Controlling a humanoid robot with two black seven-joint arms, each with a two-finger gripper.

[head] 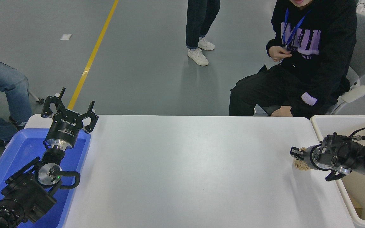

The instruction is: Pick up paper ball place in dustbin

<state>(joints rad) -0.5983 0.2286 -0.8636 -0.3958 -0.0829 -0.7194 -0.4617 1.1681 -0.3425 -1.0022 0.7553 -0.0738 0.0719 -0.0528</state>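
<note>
Paper ball (pixel 301 164): a small wad of tan, wrinkled paper, held at the tip of the right gripper, near the right edge of the table and just beside the dustbin. Parts of it show above and under the black fingers. I cannot tell if it touches the table or hangs a little above it.

Right gripper (pixel 297 152): its fingers are pressed onto the paper ball and pinch it. It points to the left, away from the dustbin.

Right arm (pixel 350 155): black, it comes in from the right edge and lies across the near-left rim of the dustbin. A thin black cable makes a loop above it.

Dustbin (pixel 344 120): a big cream-white bin with a thick round rim, standing against the right end of the table. The inner walls are beige.

Table (pixel 188 171): white, the middle part is bare.

Left gripper (pixel 70 107): its fingers are spread wide apart and hold nothing. It is parked at the lower left, above the far end of the blue tray.

Blue tray (pixel 21 148): shallow, at the left end of the table, under the left arm.

People: one person in black clothes (pixel 299 63) sits at the far right side; another stands behind, only legs and white shoes (pixel 200 53) show; a leg in jeans (pixel 5 85) is at the left edge.
</note>
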